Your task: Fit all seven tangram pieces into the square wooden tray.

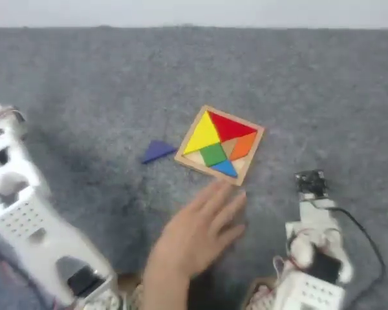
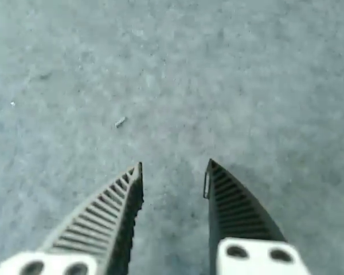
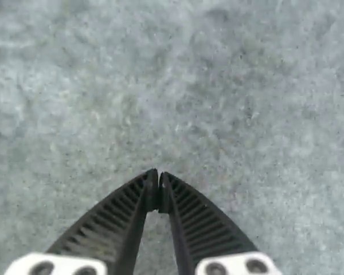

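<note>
The square wooden tray (image 1: 254, 161) lies near the middle of the grey carpet, turned like a diamond. In it sit a yellow triangle (image 1: 202, 135), a red triangle (image 1: 231, 125), an orange piece (image 1: 244, 146), a green square (image 1: 213, 154) and a small blue triangle (image 1: 225, 168). A dark blue triangle (image 1: 158, 151) lies on the carpet just left of the tray. A person's hand (image 1: 200, 226) hovers in front of the tray. My left gripper (image 2: 173, 171) is open over bare carpet. My right gripper (image 3: 159, 176) is shut with nothing in it.
The left arm (image 1: 26, 219) stands at the left edge in the high view, the right arm (image 1: 313, 252) at the lower right with a cable. Grey carpet (image 1: 84, 84) covers the whole table. A tiny bit of debris (image 2: 120, 121) lies ahead of the left gripper.
</note>
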You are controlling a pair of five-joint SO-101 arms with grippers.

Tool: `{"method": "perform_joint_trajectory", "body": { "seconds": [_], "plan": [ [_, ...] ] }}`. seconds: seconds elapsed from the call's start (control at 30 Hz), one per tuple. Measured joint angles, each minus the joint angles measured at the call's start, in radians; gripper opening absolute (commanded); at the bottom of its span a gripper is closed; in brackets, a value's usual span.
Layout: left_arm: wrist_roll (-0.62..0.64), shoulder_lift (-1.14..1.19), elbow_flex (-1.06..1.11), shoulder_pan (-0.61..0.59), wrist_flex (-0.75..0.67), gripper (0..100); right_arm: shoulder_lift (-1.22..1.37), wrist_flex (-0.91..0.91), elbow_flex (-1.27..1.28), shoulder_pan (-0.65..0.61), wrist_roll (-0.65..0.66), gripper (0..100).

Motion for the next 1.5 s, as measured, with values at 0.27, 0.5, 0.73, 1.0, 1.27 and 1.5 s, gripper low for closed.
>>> {"method": "perform_joint_trajectory", "body": {
  "seconds": [0.27, 0.5, 0.73, 1.0, 1.27, 1.5],
  "plan": [
    [0.0, 0.044, -0.014, -0.023, 0.0, 18, 0.0, 0.0, 0.0, 0.0, 0.0, 3.4],
    [-0.049, 0.044, -0.014, -0.021, 0.0, 18, 0.0, 0.0, 0.0, 0.0, 0.0, 3.4],
    [-0.075, 0.044, -0.014, 0.003, 0.0, 18, 0.0, 0.0, 0.0, 0.0, 0.0, 3.4],
    [-0.075, 0.044, -0.029, 0.038, 0.002, 18, 0.0, 0.0, 0.0, 0.0, 0.0, 3.4],
    [-0.075, 0.044, -0.029, 0.04, 0.038, 18, 0.0, 0.0, 0.0, 0.0, 0.0, 3.4],
    [-0.075, 0.044, -0.051, 0.052, 0.038, 18, 0.0, 0.0, 0.0, 0.0, 0.0, 3.4]
  ]
}}
